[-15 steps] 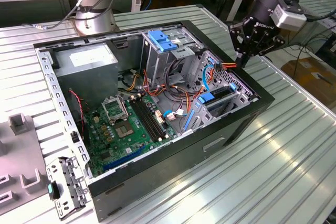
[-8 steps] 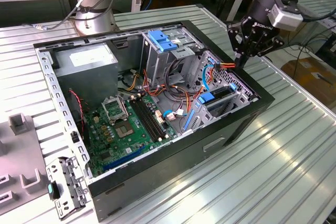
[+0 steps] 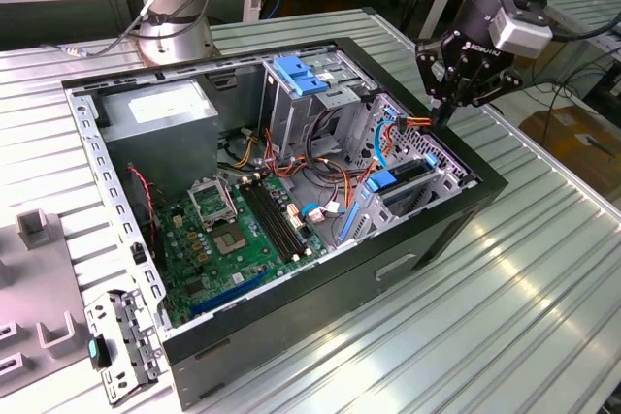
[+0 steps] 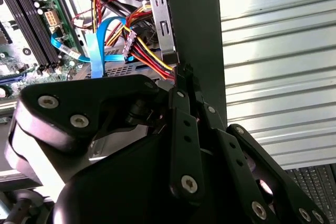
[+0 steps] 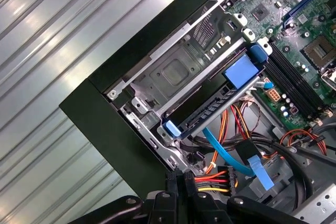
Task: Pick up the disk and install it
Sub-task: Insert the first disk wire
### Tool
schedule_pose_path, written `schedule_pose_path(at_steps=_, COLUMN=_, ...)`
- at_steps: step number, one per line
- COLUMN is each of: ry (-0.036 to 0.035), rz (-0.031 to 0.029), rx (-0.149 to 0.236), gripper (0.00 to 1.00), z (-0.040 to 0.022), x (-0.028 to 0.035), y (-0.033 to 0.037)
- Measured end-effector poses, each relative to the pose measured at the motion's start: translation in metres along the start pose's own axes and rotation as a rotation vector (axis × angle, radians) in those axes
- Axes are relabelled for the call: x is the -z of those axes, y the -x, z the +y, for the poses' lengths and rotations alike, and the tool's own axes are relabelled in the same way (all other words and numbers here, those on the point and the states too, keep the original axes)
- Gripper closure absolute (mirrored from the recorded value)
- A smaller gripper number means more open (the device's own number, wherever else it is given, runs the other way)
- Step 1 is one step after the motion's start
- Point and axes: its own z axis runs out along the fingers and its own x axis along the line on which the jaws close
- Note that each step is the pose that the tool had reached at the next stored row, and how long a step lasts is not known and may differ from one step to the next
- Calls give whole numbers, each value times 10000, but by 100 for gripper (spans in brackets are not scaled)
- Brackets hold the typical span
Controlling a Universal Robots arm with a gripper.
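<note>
The gripper (image 3: pixel 442 111) hangs over the black case wall (image 3: pixel 485 184) on the exterior view's right. Its fingers (image 5: pixel 175 178) are closed on a red-and-yellow cable bundle (image 5: pixel 214 178). The disk (image 5: pixel 209 112) sits on edge in the drive bay (image 5: pixel 168 74) inside the case, near the gripper but apart from it, with blue rail tabs at its ends. Outside the wall, the ribbed metal table (image 3: pixel 543 288) lies open.

The disk (image 5: pixel 208 112) lies in the case (image 5: pixel 105 119), beside the motherboard (image 5: pixel 294 22).
</note>
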Motion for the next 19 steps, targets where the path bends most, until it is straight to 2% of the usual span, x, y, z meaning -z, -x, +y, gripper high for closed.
schedule_pose_path(at_steps=19, ry=1, rz=0, rx=-27, gripper=83, z=0, x=0, y=1)
